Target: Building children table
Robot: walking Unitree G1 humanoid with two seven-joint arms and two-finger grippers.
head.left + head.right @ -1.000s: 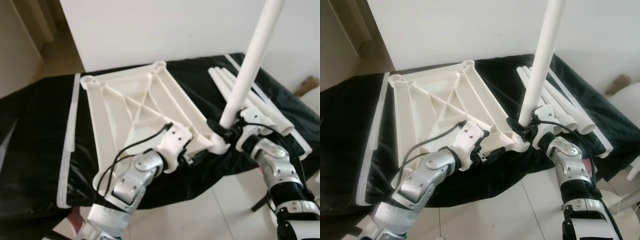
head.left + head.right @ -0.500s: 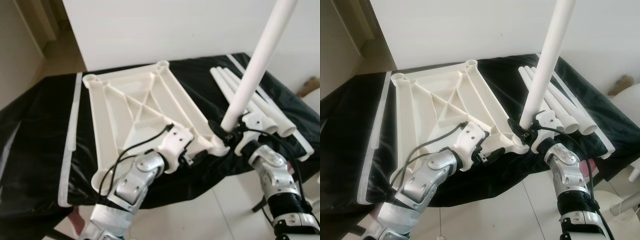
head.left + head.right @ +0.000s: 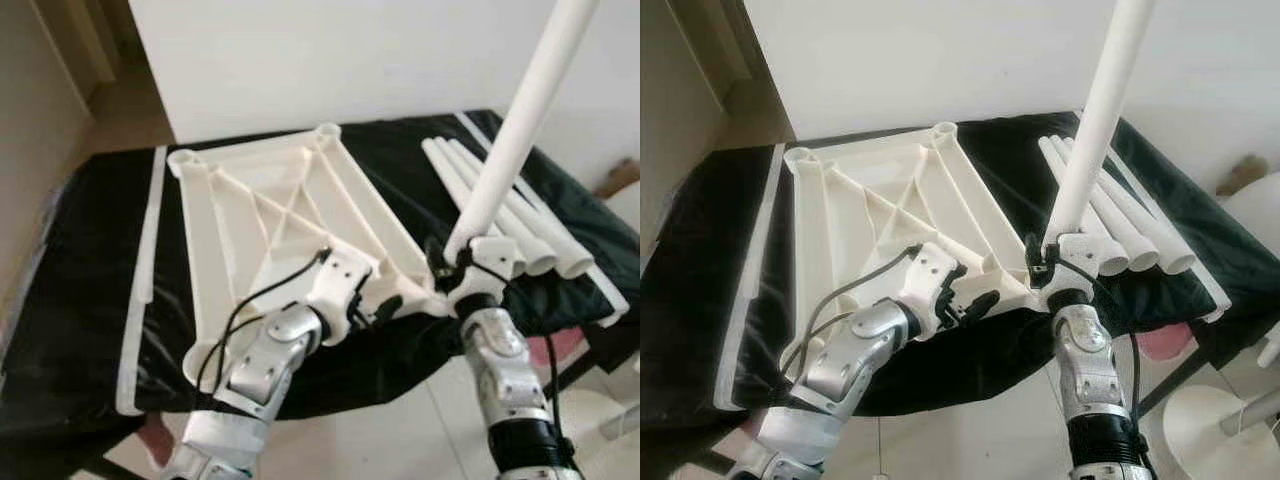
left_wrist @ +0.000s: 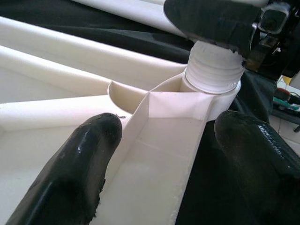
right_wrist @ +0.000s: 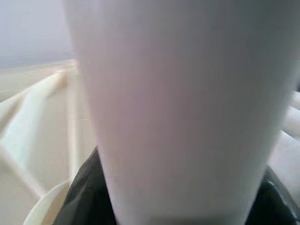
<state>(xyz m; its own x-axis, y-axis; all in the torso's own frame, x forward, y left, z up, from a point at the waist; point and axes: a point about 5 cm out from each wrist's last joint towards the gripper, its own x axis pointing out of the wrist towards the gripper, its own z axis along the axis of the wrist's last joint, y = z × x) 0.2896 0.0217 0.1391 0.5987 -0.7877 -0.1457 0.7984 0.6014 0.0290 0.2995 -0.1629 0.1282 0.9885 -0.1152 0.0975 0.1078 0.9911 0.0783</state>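
A cream tabletop lies upside down on a black-covered surface, ribs and corner sockets facing up. At its near right corner socket stands a long white table leg, leaning up and to the right. My right gripper is shut on the leg's base; the leg's tube is close in the right wrist view. My left gripper is open at the tabletop's near edge beside that corner. Its fingers straddle a rib, and the leg's threaded end sits in the socket just ahead.
Three spare white legs lie side by side to the right of the tabletop. White strips lie along the cloth's left edge and right edge. A white wall rises behind. Tiled floor and a white round stool are at the near right.
The camera has barely shifted. My right forearm has swung left and now stands almost straight below the corner socket, still holding the leg there. The left gripper is open.
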